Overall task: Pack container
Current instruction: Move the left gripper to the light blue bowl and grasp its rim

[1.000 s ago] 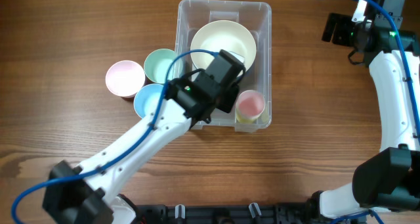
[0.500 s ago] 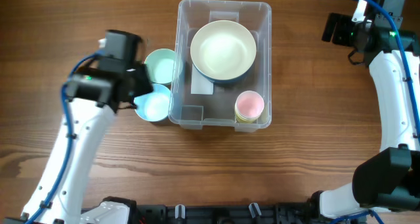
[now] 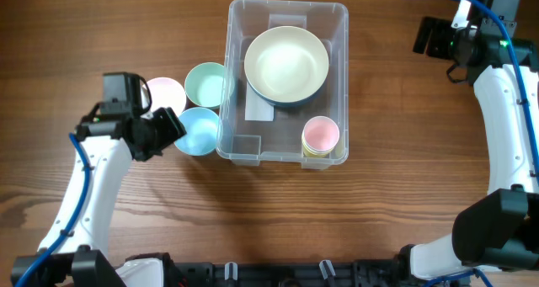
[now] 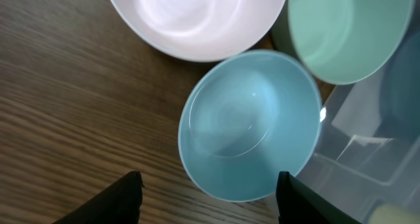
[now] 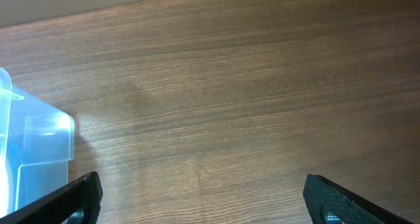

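Left gripper (image 4: 209, 192) left of container (image 3: 288, 2), by blue bowl (image 4: 249, 125), jaws wide, empty. Right gripper (image 5: 203, 199) well right of container, jaws spread, empty.

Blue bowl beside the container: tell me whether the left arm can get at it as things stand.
Probably yes. The open left gripper hangs right at the rim of the blue bowl with nothing between; the pink bowl, green bowl and container crowd only its other sides.

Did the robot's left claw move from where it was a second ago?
Yes. The left gripper pulled back left, off the large clear plastic container, and now sits beside the small light blue bowl.
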